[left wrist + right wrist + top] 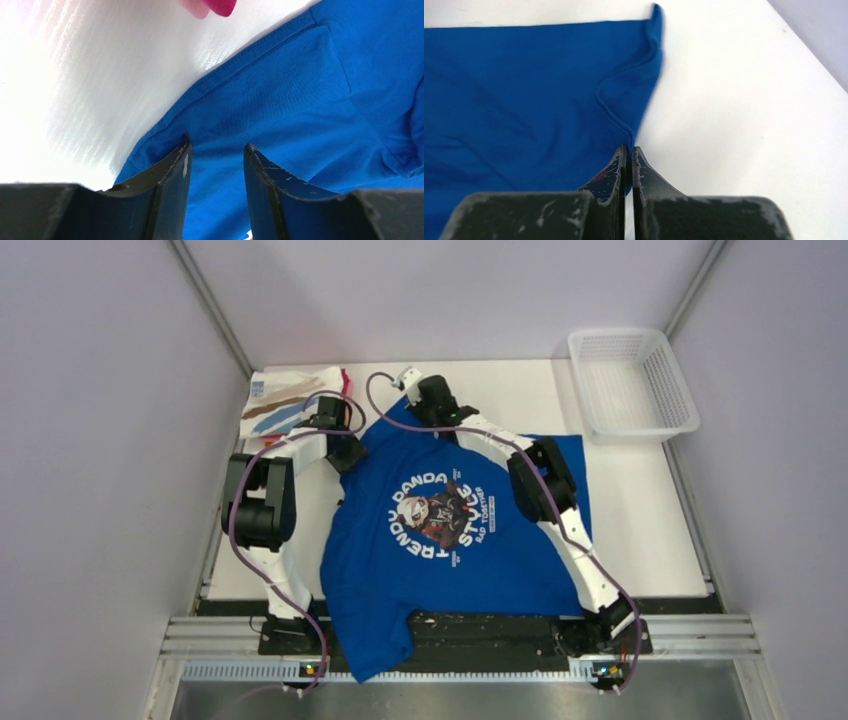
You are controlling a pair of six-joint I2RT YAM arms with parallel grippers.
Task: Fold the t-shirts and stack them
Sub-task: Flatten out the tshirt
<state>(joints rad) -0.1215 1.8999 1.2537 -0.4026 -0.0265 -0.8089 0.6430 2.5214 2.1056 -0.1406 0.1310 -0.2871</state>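
Just beside blue shirt [380,540] — streaked shirt [283,406], basket [615,333].

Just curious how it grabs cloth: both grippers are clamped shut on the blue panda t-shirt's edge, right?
Not both. The right gripper is shut on the edge of the blue panda t-shirt, but the left wrist view shows the left gripper with its jaws open, blue cloth showing in the gap between them.

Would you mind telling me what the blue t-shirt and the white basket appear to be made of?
The blue t-shirt looks like matte knit cloth: it wrinkles, with stitched hems. The basket looks like rigid plastic, judging by its moulded mesh walls.
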